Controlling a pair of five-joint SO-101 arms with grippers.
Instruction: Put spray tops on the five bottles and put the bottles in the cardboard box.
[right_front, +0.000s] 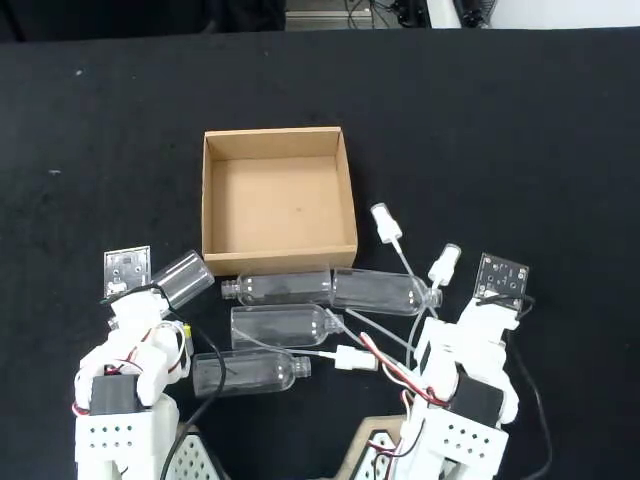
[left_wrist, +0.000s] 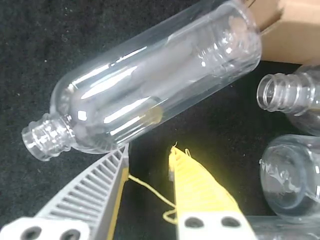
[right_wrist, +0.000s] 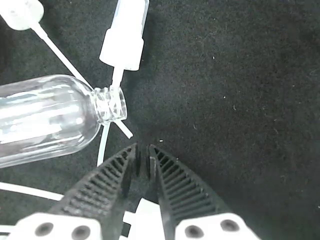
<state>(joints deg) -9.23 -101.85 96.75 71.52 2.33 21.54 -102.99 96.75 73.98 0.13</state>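
Observation:
The open cardboard box (right_front: 278, 195) sits mid-table. Several clear uncapped bottles lie in front of it; one bottle (left_wrist: 150, 80) lies just beyond the tips of my left gripper (left_wrist: 148, 150), which is open and holds nothing. In the high view that bottle (right_front: 185, 278) is beside the box's near left corner, with the left gripper (right_front: 160, 303) in front of it. My right gripper (right_wrist: 143, 148) is shut on nothing, close to the neck of another bottle (right_wrist: 45, 117). A white spray top (right_wrist: 125, 35) lies by that neck, and a second top (right_wrist: 20, 12) lies farther off.
Two more bottles (right_front: 285, 325) (right_front: 250, 372) lie between the arms, and a third spray top (right_front: 355, 358) with its thin tube lies near the right arm. Another bottle's open neck (left_wrist: 285, 95) is close to the left gripper. Black cloth covers the table.

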